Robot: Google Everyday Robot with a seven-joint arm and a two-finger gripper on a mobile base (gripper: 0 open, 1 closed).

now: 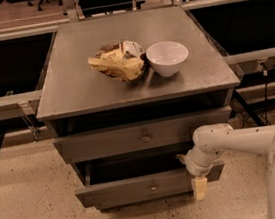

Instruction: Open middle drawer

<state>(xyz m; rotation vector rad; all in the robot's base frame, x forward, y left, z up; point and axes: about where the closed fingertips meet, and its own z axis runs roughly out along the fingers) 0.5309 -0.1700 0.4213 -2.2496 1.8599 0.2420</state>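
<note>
**Middle drawer** (123, 190): grey metal, long flat front, small round centre knob (152, 185). It stands forward of the cabinet body with a dark cavity showing above its front edge, so it reads as partly open.

**Handling (judgement):** stiff sheet steel of moderate weight that should run straight on its slides. The smooth front is slippery, so the knob or the front's top lip look like the only sound holds.

**Gripper** (200, 188): cream-tipped, pointing down at the right end of the middle drawer's front, overlapping its lower corner. Contact is likely but not certain. Apart or together: apart. Nothing seen held.

**Surroundings:**
- Above the middle drawer: wider top drawer front (106, 143).
- Below the middle drawer: narrow bottom front (129, 202).
- Higher up, on the cabinet top (74, 92): crumpled snack bag (117, 62) just beside a white bowl (167, 57).
</note>
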